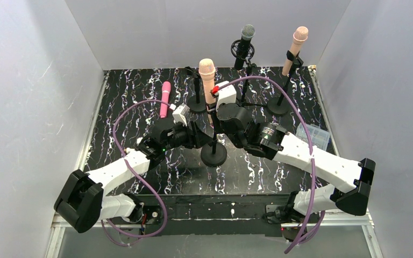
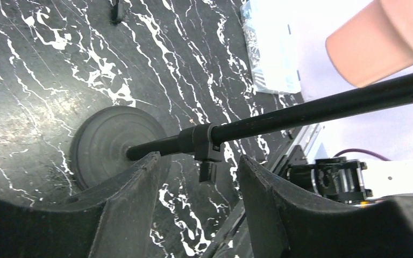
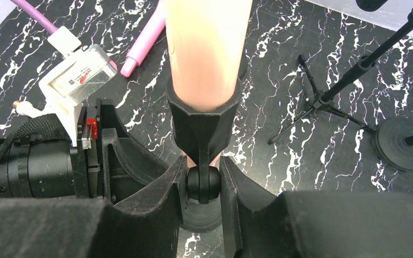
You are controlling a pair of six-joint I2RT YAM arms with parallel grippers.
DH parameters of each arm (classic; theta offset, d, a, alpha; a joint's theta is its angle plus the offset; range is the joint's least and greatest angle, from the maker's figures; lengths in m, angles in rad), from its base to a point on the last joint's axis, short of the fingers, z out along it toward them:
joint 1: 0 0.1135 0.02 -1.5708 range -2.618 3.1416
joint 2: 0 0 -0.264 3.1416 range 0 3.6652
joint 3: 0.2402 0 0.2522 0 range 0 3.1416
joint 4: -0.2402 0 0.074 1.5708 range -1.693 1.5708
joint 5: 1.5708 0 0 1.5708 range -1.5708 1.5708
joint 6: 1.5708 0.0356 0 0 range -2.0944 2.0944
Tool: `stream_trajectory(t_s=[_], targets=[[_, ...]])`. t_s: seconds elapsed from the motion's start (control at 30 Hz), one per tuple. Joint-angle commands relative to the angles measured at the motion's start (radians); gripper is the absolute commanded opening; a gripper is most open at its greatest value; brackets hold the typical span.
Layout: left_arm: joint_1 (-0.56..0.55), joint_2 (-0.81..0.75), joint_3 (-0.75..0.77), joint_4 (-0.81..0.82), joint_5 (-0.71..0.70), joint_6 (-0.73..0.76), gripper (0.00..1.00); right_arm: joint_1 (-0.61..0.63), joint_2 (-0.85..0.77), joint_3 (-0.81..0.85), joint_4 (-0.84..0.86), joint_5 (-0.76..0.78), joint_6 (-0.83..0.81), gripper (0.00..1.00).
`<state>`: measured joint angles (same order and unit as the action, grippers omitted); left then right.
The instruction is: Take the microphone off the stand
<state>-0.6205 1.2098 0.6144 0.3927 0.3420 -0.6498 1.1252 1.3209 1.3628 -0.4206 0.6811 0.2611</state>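
Note:
A peach microphone point(image 1: 207, 75) stands upright in the black clip point(image 3: 204, 115) of the middle stand, whose round base point(image 1: 214, 155) rests on the marble table. My right gripper point(image 3: 203, 183) is shut on the ball joint just under the clip, with the microphone's body point(image 3: 207, 48) rising right above the jaws. My left gripper point(image 2: 201, 164) is open. Its fingers point(image 2: 150, 172) point at the stand's pole point(image 2: 301, 110), near the height collar, without touching it. The base point(image 2: 113, 142) and the microphone's lower end point(image 2: 387, 37) also show in the left wrist view.
A pink microphone point(image 1: 164, 98) lies on the table at the left. At the back stand an empty stand point(image 1: 196, 91), a black microphone on a stand point(image 1: 244, 45) and another peach microphone on a stand point(image 1: 296, 48). A clear plastic bag point(image 1: 312, 134) lies at the right edge.

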Motion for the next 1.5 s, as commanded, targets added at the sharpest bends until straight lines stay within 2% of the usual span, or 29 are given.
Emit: stream_trajectory(t_s=[0.0,0.17,0.47,0.67,1.0,1.17,1.23,1.47], targets=[[0.002,-0.008,-0.022,0.043,0.016,-0.081,0.53,-0.011,-0.010,-0.002,-0.035,0.025,0.001,0.01],[0.002,0.025,-0.021,0.047,0.056,-0.106,0.49,-0.034,-0.006,-0.006,-0.041,0.008,0.009,0.01],[0.002,0.036,-0.040,0.054,0.072,-0.136,0.49,-0.056,-0.003,-0.008,-0.038,-0.022,0.009,0.01],[0.002,0.083,-0.035,0.113,0.090,-0.182,0.47,-0.059,-0.003,-0.013,-0.037,-0.029,0.010,0.01],[0.018,0.129,-0.035,0.208,0.115,-0.270,0.31,-0.061,0.001,-0.013,-0.037,-0.047,0.010,0.01],[0.047,0.138,-0.035,0.215,0.146,-0.320,0.08,-0.061,0.000,-0.017,-0.034,-0.046,0.012,0.01],[0.061,0.137,-0.037,0.217,0.161,-0.352,0.02,-0.061,0.000,-0.018,-0.034,-0.051,0.012,0.01],[0.119,0.171,-0.032,0.216,0.247,-0.535,0.00,-0.061,-0.003,-0.025,-0.027,-0.055,0.013,0.01]])
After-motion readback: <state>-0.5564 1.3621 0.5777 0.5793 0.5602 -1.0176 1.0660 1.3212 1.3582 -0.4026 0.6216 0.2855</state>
